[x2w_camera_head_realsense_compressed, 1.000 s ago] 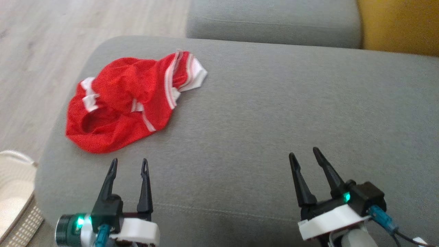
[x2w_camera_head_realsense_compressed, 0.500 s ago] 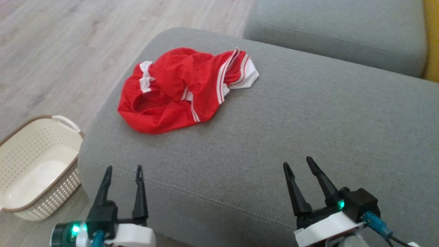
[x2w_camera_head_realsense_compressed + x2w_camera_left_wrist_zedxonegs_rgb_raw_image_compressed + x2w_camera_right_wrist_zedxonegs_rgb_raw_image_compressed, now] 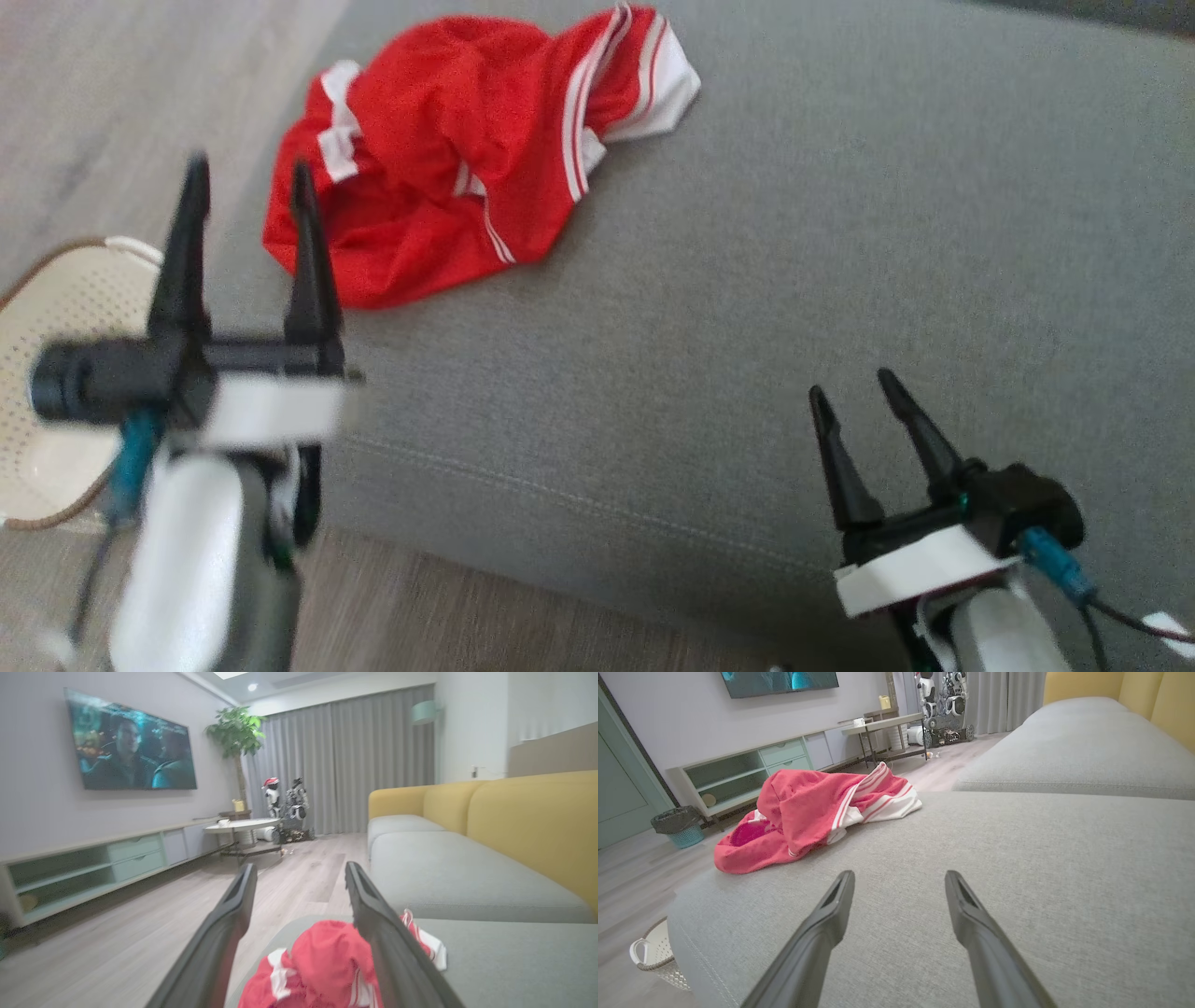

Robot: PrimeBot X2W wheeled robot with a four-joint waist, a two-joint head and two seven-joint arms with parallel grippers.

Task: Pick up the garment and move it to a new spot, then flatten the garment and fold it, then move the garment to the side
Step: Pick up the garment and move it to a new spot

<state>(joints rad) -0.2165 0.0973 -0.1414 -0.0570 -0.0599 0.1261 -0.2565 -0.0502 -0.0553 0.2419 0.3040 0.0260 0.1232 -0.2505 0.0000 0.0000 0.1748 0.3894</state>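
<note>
Left tool (image 3: pixel 247 168) is nearer the garment (image 3: pixel 448 159).
We see it just ahead-right of that spread tool; right tool (image 3: pixel 852 383), also spread, sits well apart.

Grey sofa (image 3: pixel 448 877), yellow backrests (image 3: pixel 528 826); wood-plank floor (image 3: pixel 93 947); wall-mounted television (image 3: pixel 133 746); low console (image 3: pixel 93 865); round table (image 3: pixel 243 825); potted plant (image 3: pixel 236 730); grey curtains (image 3: pixel 355 760); ceiling spotlight (image 3: pixel 252 687).

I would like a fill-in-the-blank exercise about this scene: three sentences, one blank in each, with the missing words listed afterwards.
1. The crumpled garment on the grey sofa cushion is ____ with white stripes.
2. The left gripper and the right gripper both have their jaws ____, and neither holds anything.
3. Of the two grippers, the garment lies closer to the ____ one.

Missing words: red; open; left.
</note>
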